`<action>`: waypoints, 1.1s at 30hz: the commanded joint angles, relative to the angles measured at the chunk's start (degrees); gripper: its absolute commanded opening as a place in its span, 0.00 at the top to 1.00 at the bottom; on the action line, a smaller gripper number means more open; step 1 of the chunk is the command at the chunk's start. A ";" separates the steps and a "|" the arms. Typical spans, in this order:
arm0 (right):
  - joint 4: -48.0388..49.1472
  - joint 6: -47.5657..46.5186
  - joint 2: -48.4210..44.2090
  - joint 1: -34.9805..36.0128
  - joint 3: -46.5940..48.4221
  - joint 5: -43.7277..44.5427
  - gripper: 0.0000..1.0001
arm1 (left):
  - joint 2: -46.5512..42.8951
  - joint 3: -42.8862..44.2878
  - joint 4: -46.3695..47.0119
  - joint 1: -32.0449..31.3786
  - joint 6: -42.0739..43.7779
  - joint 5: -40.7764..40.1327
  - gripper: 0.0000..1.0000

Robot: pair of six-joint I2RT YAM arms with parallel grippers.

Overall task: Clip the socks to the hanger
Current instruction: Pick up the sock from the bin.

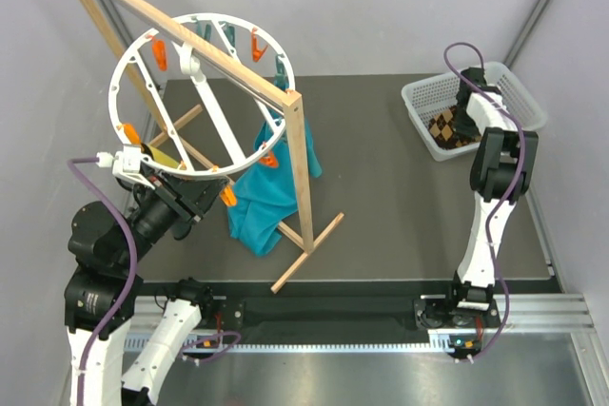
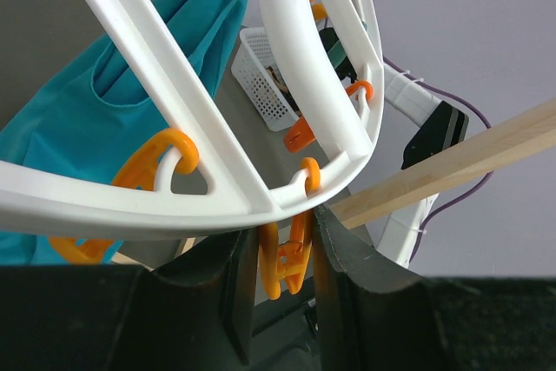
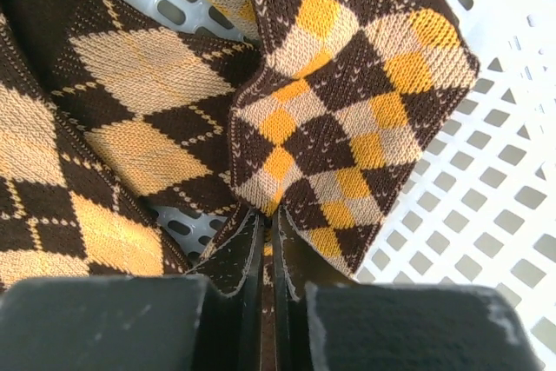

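The white round hanger [image 1: 221, 16] hangs tilted on the wooden frame and fills the left wrist view [image 2: 217, 206]. My left gripper [image 1: 215, 195] is under its near rim, its jaws [image 2: 282, 258] closed on a hanging orange clip [image 2: 291, 254]. The argyle socks [image 1: 445, 128] lie in the white mesh basket [image 1: 419, 97] at the far right. My right gripper [image 1: 463, 125] reaches down into the basket. In the right wrist view it [image 3: 269, 223] is shut on a fold of one sock [image 3: 347, 119]; another sock [image 3: 113, 128] lies beside it.
A teal cloth [image 1: 262, 197] hangs clipped from the hanger's near side, also seen in the left wrist view [image 2: 78, 119]. The wooden frame's post [image 1: 303, 168] and its floor bar [image 1: 306, 254] stand mid-table. Several more orange clips [image 1: 157, 52] hang round the rim.
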 commanded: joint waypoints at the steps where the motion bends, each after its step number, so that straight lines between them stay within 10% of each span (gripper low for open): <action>1: 0.68 0.75 -2.38 -0.29 2.20 1.08 1.00 | 0.29 -0.45 0.62 -0.18 0.51 0.91 1.00; 19: 8.95 10.16 -42.89 0.85 -20.65 -17.28 1.00 | -0.50 1.66 1.06 -0.18 -2.03 1.44 1.00; 33: -2.28 19.89 -88.49 27.90 -44.29 -12.46 1.00 | -1.29 2.54 1.58 -0.18 -3.18 1.44 1.00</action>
